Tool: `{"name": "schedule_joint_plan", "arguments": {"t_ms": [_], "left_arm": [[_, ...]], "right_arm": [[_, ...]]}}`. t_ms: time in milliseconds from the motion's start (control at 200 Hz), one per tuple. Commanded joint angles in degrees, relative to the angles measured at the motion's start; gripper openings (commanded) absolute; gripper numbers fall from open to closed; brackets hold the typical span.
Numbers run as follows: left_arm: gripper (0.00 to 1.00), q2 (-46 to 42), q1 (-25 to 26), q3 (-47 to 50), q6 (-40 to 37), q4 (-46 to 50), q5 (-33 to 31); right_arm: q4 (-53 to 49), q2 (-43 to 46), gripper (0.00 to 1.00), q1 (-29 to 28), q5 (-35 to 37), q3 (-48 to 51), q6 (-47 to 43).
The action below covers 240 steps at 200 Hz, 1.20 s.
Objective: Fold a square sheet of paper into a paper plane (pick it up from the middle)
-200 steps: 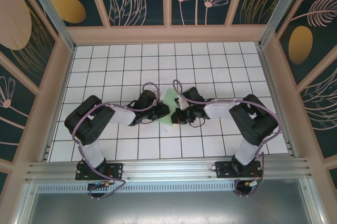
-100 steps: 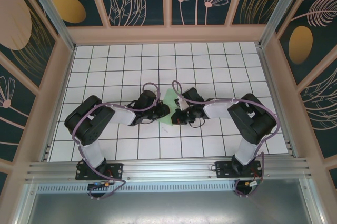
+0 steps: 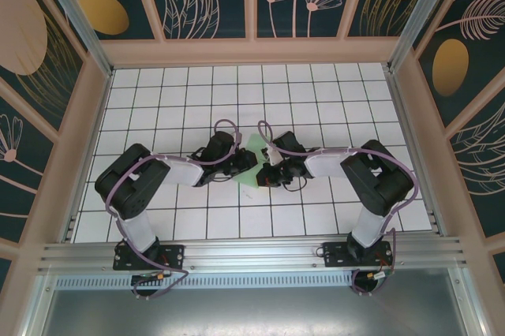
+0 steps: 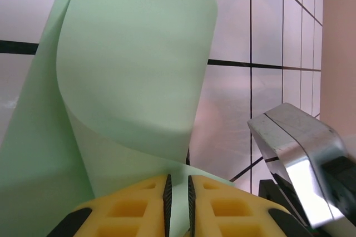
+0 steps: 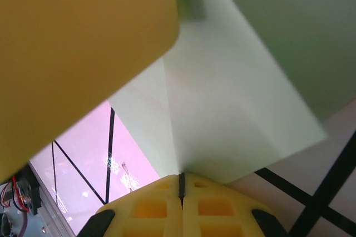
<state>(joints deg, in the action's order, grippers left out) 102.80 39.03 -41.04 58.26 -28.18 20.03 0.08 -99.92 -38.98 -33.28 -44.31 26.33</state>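
Thin pale green square sheet of paper (image 3: 252, 151): mid-tabletop (image 3: 316, 91), well off every edge, partly folded, one flap curled upward. Left end effector (image 4: 178, 180): fingers nearly together, over the sheet, not holding it. Right end effector (image 5: 181, 177): fingers pressed together on the sheet at a crease.
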Motion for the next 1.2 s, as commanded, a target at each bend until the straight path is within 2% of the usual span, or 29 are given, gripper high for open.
{"name": "schedule_joint_plan", "arguments": {"t_ms": [0,355,716,1006,1196], "left_arm": [[0.19,3.27,0.17,-1.58,1.15,-0.37,0.12],[0.19,3.18,-0.57,-7.57,-6.8,14.81,-13.99],[0.2,6.26,-2.21,-10.82,-9.48,14.37,-14.14],[0.21,4.98,-6.52,-10.13,-11.24,15.52,-15.26],[0.21,4.18,-7.95,-10.89,-12.88,14.84,-11.13]], "right_arm": [[-2.09,-2.41,0.0,0.22,3.08,0.28,0.33],[-5.99,-3.46,0.0,0.28,5.77,-0.16,-0.13],[-5.76,-4.14,0.0,0.31,5.68,0.11,0.13],[-5.51,-4.17,0.0,0.35,5.59,0.35,0.46],[-5.33,-3.93,0.0,0.31,5.42,-0.11,0.57]]}}
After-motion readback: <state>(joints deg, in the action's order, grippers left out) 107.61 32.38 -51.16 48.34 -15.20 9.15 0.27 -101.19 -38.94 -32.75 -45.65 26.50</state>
